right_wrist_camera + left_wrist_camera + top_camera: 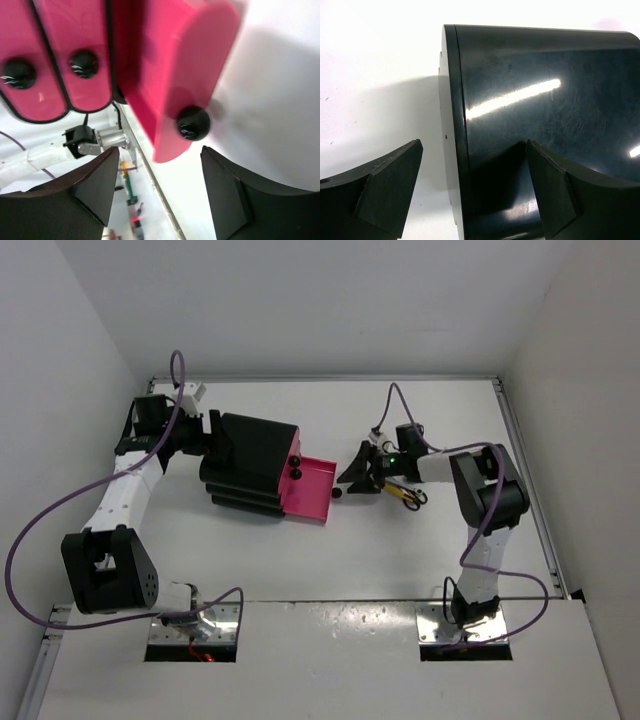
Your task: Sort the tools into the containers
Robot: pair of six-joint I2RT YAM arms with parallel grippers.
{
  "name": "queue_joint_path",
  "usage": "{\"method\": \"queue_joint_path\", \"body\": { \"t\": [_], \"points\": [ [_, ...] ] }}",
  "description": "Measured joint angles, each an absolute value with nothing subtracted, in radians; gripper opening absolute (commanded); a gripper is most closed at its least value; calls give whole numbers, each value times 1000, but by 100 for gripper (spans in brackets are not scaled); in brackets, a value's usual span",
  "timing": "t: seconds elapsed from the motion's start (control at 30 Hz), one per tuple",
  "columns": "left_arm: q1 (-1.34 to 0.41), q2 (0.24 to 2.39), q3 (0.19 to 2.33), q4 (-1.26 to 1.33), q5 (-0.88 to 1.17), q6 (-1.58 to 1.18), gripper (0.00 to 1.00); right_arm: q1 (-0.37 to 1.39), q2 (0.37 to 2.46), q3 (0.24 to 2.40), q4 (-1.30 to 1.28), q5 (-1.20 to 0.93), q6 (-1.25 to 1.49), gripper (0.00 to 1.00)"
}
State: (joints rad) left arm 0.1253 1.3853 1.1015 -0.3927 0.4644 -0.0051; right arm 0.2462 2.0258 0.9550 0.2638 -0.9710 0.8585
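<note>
Drawer unit: the black box (250,465) sits left of centre on the white surface (400,570), with its pink fronts facing the right arm.
Open drawer: the lowest pink drawer (312,490) stands out from the unit towards the right, its tray exposed.
Closed drawers: the two drawers (55,50) above it sit flush, each with a round black knob.
Knob of the open drawer: the knob (192,123) lies just ahead of the right claw's gap and is free of both fingers.
Right claw: the right claw (160,185) is wide and holds nothing, near the open drawer's front.
Left claw: the left claw (470,190) is wide at the rear of the unit. One finger is over the black shell and the other beyond its edge. Contact cannot be told.
Tools: a yellow-and-black-handled piece (405,497) lies on the surface beneath the right arm, apart from the drawers.
</note>
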Motion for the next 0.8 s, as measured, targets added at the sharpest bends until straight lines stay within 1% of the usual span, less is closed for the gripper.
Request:
{"method": "queue_joint_path", "body": {
  "t": [0.1, 0.2, 0.23, 0.33, 0.4, 0.57, 0.7, 0.8],
  "points": [
    [124, 1385, 1102, -390, 462, -5, 89, 220, 1955, 1008, 138, -947, 749, 63],
    [121, 1385, 1102, -390, 458, -5, 89, 175, 1876, 1113, -52, -879, 544, 53],
    [118, 1383, 1102, -390, 455, -5, 89, 160, 1848, 1157, -131, -836, 463, 45],
    [105, 1380, 1105, -392, 432, -1, 89, 125, 1764, 1231, -278, -725, 224, 36],
    [97, 1380, 1115, -403, 414, 4, 89, 109, 1695, 1233, -360, -637, 69, 33],
    [80, 1379, 1125, -415, 384, 17, 89, 105, 1600, 1167, -479, -458, -223, 30],
    [70, 1378, 1127, -416, 371, 18, 89, 100, 1596, 1081, -508, -365, -332, 30],
    [70, 1378, 1129, -418, 367, 17, 89, 84, 1596, 1054, -513, -325, -369, 36]
  ]
}}
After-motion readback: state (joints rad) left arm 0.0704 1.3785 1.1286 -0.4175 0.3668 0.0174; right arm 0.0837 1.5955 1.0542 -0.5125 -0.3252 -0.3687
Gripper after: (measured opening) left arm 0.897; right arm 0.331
